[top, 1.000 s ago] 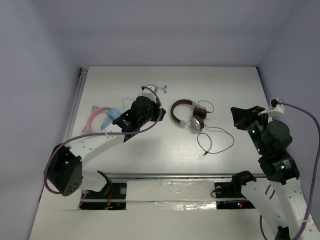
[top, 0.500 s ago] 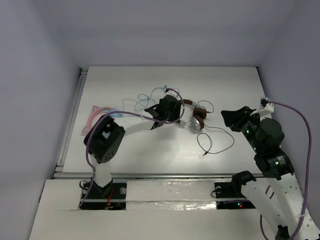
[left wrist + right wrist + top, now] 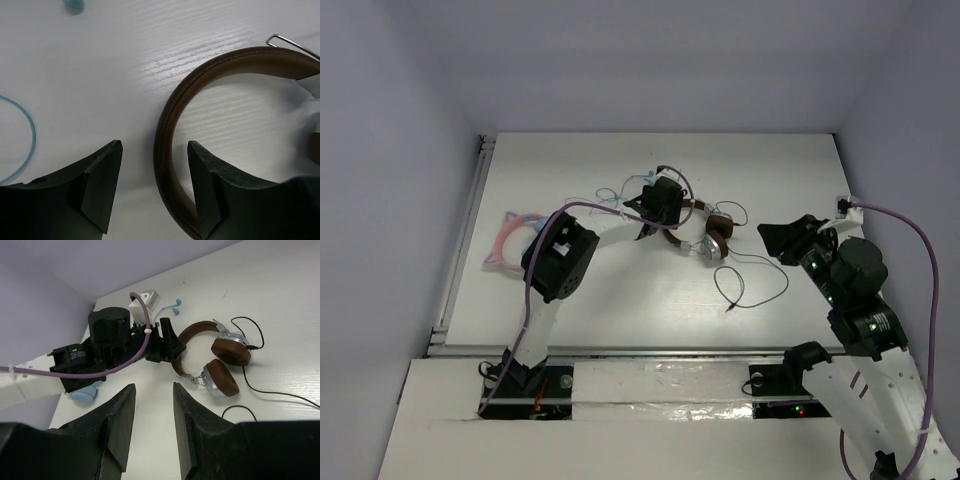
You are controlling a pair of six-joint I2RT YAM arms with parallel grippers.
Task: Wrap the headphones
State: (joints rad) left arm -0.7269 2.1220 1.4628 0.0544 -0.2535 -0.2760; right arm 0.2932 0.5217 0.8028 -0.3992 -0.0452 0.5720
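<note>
The brown headphones [image 3: 717,240] lie mid-frame on the white worktop [image 3: 620,300]. Your left claw [image 3: 155,145], half open and empty, straddles the headband [image 3: 164,130]; close squarely on it. Your right claw [image 3: 153,386] hovers parted and empty at right.

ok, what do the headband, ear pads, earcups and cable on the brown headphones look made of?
Headband: brown leather or leatherette, matte, with a stitched seam along its edge.
Ear pads: same brown, smooth and cushioned, likely leatherette.
Earcups: silver with a metallic sheen; metal or plated plastic, can't tell.
Cable: thin, black, lying in loose loops, probably rubber-sheathed.
</note>
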